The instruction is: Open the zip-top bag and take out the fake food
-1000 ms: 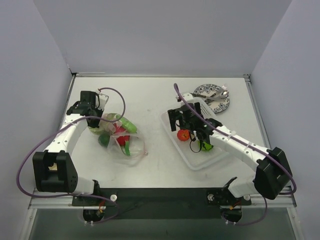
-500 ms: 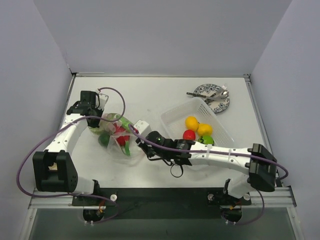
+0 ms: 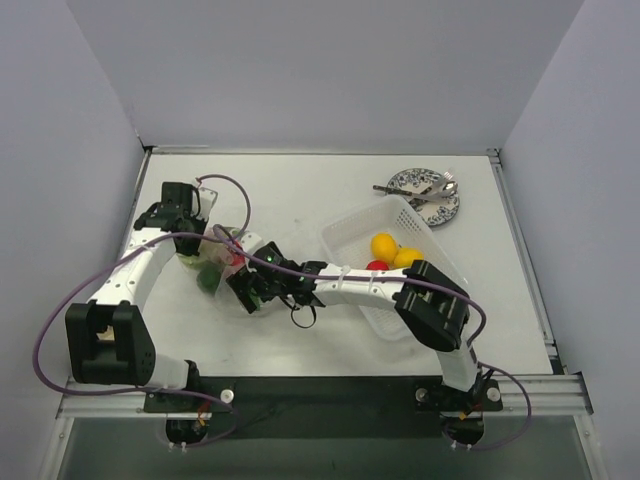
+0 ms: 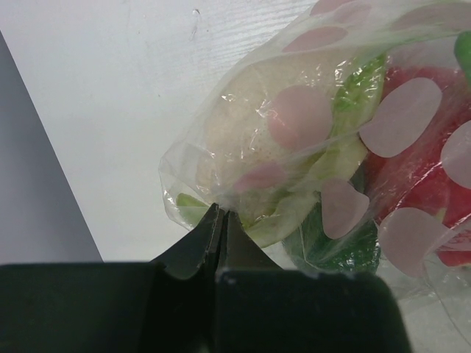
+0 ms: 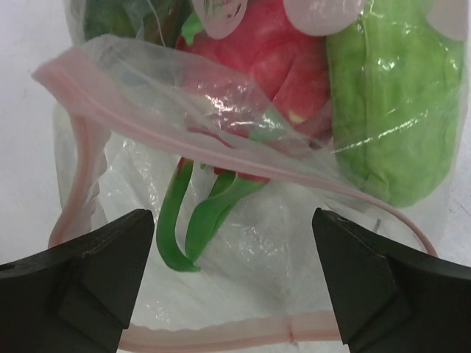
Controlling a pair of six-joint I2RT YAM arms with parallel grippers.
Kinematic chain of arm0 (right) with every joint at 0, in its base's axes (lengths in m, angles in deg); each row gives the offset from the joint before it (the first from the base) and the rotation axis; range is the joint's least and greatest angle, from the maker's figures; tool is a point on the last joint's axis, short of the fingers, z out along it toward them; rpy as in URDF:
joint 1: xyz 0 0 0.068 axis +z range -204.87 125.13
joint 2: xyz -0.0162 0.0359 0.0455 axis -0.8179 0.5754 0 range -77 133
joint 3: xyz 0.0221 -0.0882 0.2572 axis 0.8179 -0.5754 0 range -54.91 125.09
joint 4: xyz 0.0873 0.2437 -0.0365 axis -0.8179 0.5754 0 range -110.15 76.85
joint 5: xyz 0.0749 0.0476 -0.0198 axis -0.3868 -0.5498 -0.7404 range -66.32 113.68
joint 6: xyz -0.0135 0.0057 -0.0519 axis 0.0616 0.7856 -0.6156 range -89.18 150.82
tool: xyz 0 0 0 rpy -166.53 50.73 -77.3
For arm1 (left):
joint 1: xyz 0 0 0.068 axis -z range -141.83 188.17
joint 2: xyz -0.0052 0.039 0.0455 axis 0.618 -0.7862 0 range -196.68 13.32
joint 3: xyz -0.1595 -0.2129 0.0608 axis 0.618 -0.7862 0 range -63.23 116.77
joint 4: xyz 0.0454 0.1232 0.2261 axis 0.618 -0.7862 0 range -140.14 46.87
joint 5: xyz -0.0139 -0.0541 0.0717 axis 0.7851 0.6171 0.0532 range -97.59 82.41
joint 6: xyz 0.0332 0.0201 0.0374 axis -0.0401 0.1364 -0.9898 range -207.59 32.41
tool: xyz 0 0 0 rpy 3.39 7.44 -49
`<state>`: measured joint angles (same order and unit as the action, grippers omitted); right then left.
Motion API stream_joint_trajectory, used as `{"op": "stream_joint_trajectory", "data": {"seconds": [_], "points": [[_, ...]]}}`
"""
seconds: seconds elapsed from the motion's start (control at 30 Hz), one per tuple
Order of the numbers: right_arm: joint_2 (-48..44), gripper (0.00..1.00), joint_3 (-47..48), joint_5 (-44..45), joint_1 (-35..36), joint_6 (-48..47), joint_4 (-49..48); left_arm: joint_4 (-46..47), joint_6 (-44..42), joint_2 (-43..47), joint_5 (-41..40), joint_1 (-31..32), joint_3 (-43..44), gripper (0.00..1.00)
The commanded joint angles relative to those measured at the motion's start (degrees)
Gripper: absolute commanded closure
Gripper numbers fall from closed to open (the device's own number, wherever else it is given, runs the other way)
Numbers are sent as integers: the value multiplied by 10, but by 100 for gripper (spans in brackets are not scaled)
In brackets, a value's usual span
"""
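Left hand (image 4: pixel 221 220): fingers pressed together, pinching a corner fold of the zip-top bag (image 4: pixel 294 125) at their tips. The bag's body spreads out directly ahead of this hand, lying on the white surface (image 4: pixel 110 73). Right hand (image 5: pixel 232 220): fingers set wide apart, nothing gripped between them. It is posed at the bag's mouth, which gapes open between and just ahead of the two fingers, with the pinkish zip strip (image 5: pixel 118 99) looping across from one finger's side to the other's. Fake food (image 5: pixel 294 66) inside the bag, ahead of the right hand: a red piece (image 5: pixel 272 51), a pale green piece (image 5: pixel 390 110) beside it, and curved green stems (image 5: pixel 188 220) nearest the hand, at the mouth. Whether the right fingers touch the plastic cannot be told. In the overhead view, behind the right hand along its arm, a white mesh tray (image 3: pixel 345 232) holds yellow pieces (image 3: pixel 383 245) and a second red piece (image 3: pixel 377 266). A patterned plate (image 3: pixel 420 180) with cutlery sits beyond the tray.
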<state>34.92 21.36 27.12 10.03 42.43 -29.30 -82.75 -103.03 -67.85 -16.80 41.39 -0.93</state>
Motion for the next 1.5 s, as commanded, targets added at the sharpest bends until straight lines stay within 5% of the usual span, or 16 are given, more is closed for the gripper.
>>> {"op": "stream_joint_trajectory", "data": {"seconds": [0.0,0.17,0.37,0.53,0.57,0.67,0.77,1.27,1.47], "points": [[36,1,43,-16,-4,25,-7,-2,9,14,9,6,14,100],[78,0,74,0,9,26,2,-8,9,18,10,6,18,100],[117,10,89,0,11,35,-4,-11,4,24,4,6,16,100],[117,41,71,9,10,36,-11,-8,1,28,0,6,12,100],[113,59,64,10,10,35,-17,-6,0,27,-2,6,11,100],[73,88,36,24,11,32,-27,-1,-1,22,-7,6,10,100],[4,99,-18,38,12,27,-43,10,-4,17,-20,3,17,100],[-309,100,-229,47,-24,45,5,28,-9,-14,-2,-73,71,100],[-318,100,-236,-16,-55,66,23,35,-6,-7,2,-70,47,100]]}}
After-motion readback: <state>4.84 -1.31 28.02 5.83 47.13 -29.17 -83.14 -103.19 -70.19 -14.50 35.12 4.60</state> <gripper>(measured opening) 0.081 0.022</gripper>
